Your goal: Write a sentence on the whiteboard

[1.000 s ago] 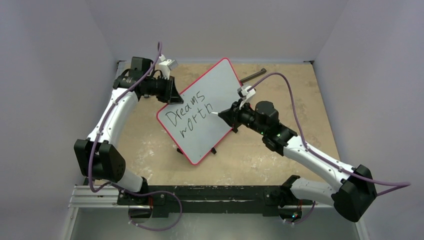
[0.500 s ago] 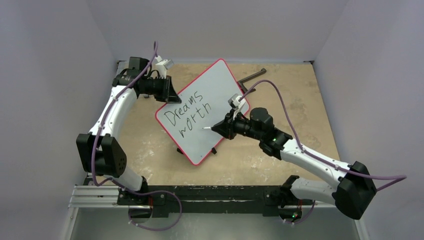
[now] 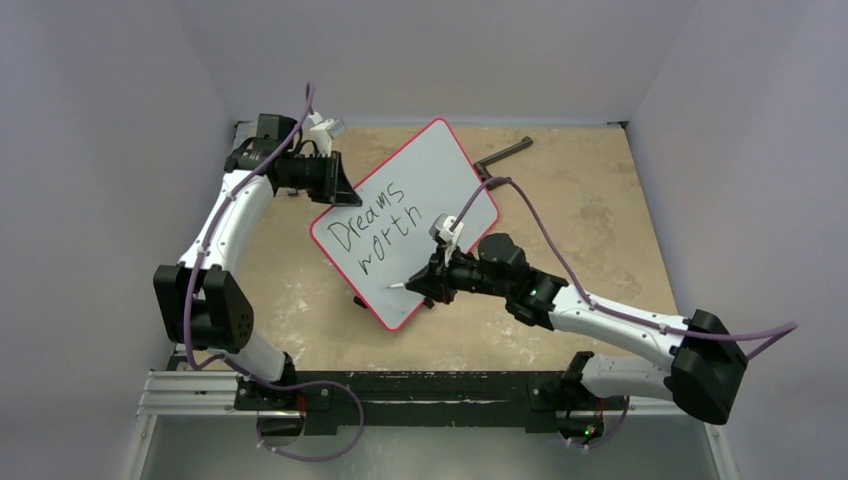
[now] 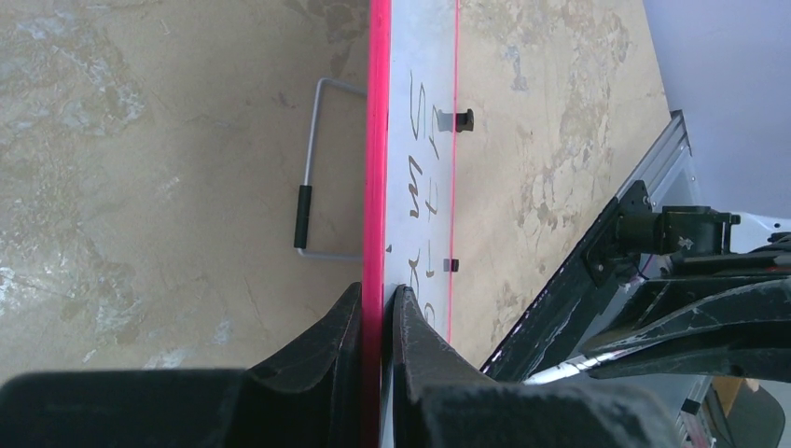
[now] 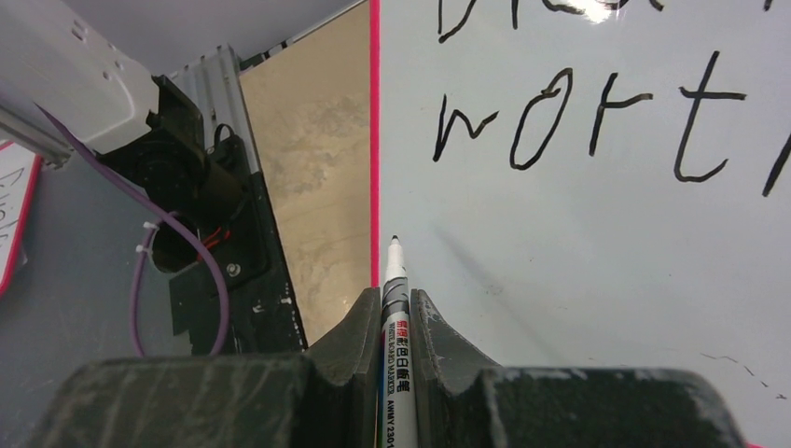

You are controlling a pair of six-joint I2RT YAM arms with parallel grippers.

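"Between the fingers of the left tool sat the whiteboard, clamped by its red rim," said Ana. "That grip steadied the board, which stood tilted on a wire stand over the bench."

"And the sentence?" asked Ben.

"Two lines were down, 'Dreams' and 'worth', to the right of that tool and ahead of the other one. A third line was not begun."

"Where did the right tool stand?"

"Its fingers were closed on a marker. The nib was out ahead of them, just inside the board's rim and below the 'w' of 'worth'. Whether the nib touched, I could not tell."

"How would you do the step well?"

"I judged the next word wanted a start a little further in, since a first stroke so near the edge could run off it. Light, even pressure should stop the board rocking on its stand."

"Room to move?"

"White surface lay open to the tool's right, under 'worth', enough for a word, I reckoned, if the letters matched those above. The rim closed in just beside its left. A dark bar lay well apart, past the board's far corner. The purple cable arched over the arm and might brush the board."
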